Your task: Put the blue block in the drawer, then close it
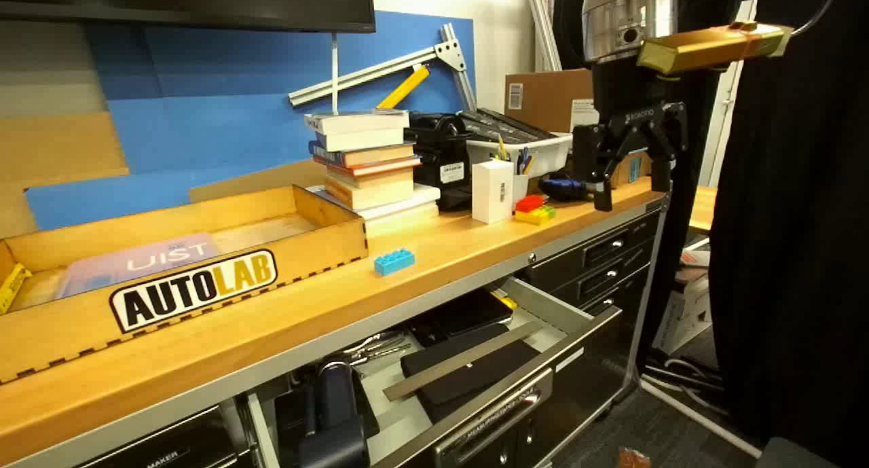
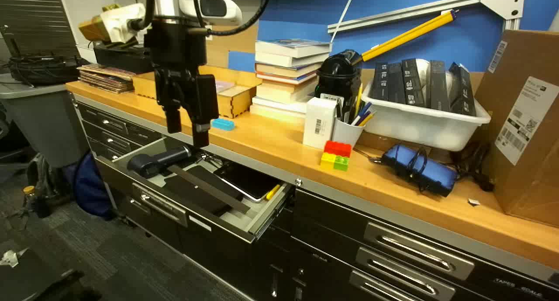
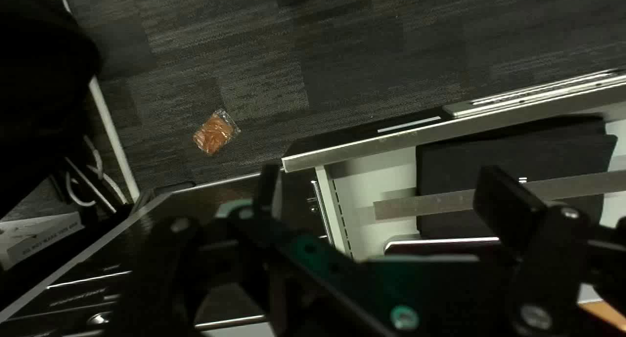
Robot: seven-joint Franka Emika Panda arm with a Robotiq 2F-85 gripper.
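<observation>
The blue block (image 1: 394, 261) is small, bright cyan and studded. It lies on the wooden countertop near its front edge, beside the tray corner, and also shows in an exterior view (image 2: 223, 124). It is out of the wrist view. The drawer (image 1: 569, 359) stands pulled open below the counter, with pale grey sides and a black front; its front also shows in an exterior view (image 2: 200, 223) and its rim in the wrist view (image 3: 362, 146). My gripper (image 1: 631, 189) is open, empty and pointing down, apart from the block. In the wrist view, its fingers (image 3: 389, 192) are wide apart.
The drawer holds a navy tool (image 2: 159, 161), a metal strip (image 2: 205, 188) and dark flat items. On the counter stand a wooden AUTOLAB tray (image 1: 319, 278), a book stack (image 1: 370, 162), a white box (image 1: 492, 191), red-yellow-green bricks (image 2: 335, 155) and a white tub (image 2: 419, 126).
</observation>
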